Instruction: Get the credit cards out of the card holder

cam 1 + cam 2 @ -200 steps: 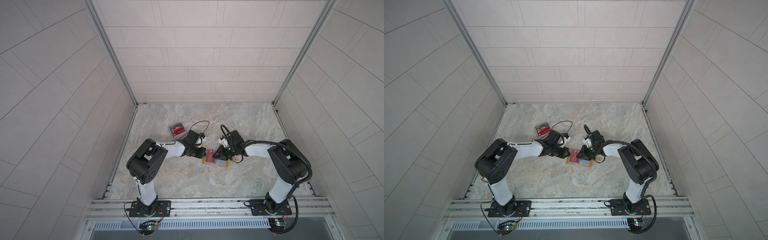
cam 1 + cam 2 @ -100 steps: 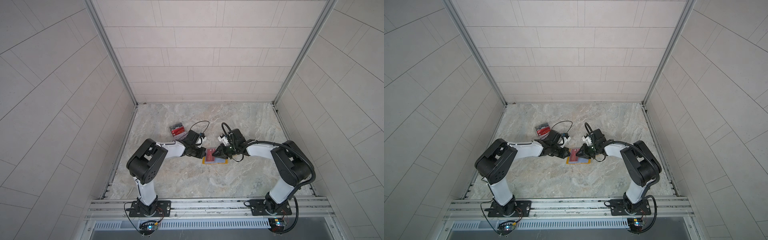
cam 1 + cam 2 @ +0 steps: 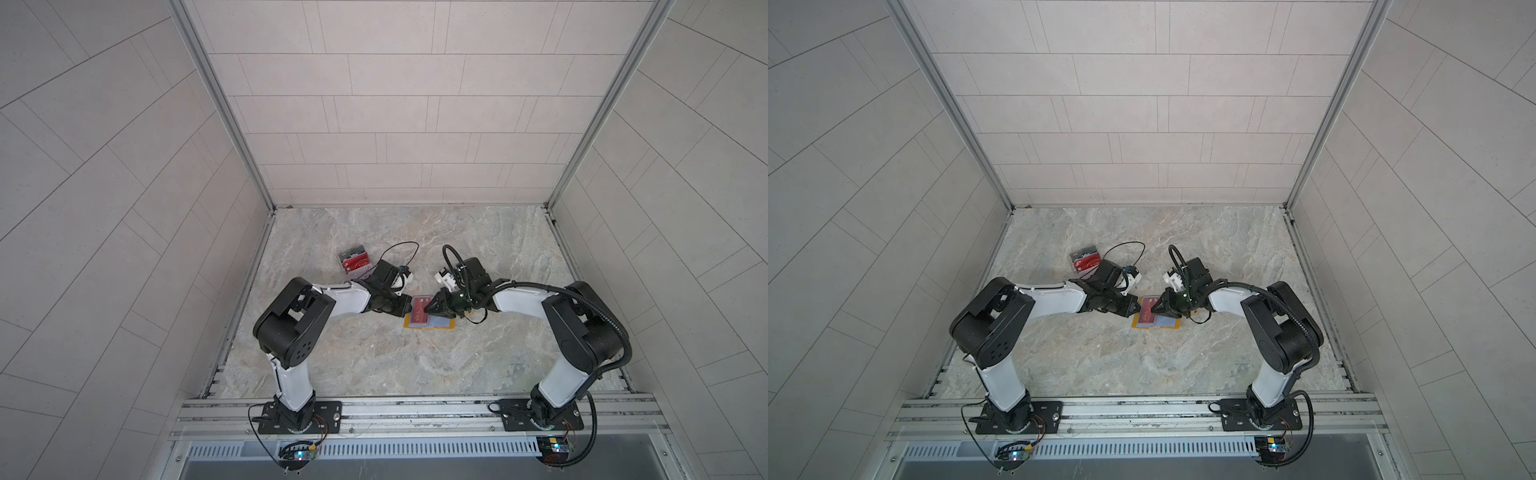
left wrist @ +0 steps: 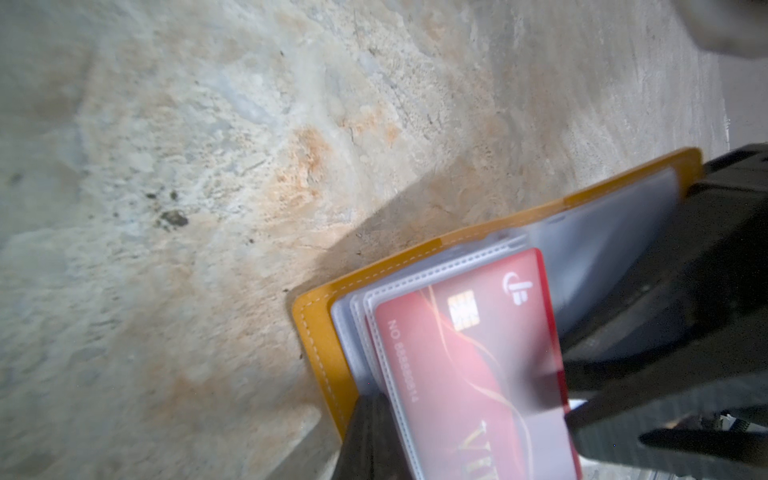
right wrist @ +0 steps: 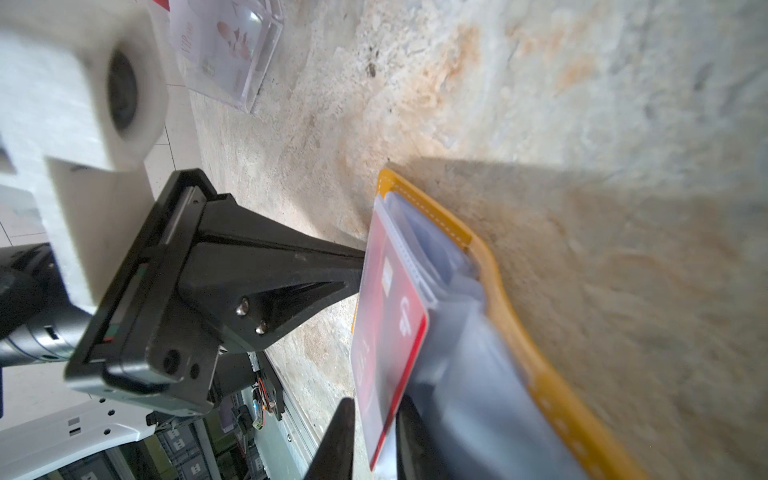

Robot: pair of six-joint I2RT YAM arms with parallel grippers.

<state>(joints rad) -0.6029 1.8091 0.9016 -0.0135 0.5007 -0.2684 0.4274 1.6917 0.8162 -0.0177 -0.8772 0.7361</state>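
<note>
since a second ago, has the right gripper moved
Yes, slightly: the right gripper, pinching a credit card, has slid leftward over the card holder toward the left gripper.

We look down into a booth closed on three sides by pale, beige-grey tiles laid in staggered rows: a back wall (image 3: 399,124) and, on either side of both top views, a left-hand wall (image 3: 104,208) and a right-hand wall (image 3: 685,208). Slim aluminium posts (image 3: 224,108) run down the two back corners. The desk (image 3: 374,353) has a marbled stone look, grey with cream and rusty veins. Along its near edge we find a slotted aluminium rail (image 3: 415,411) and, below that, a ribbed vent grille (image 3: 415,448). The light is even and soft, and shadows stay faint.
</note>
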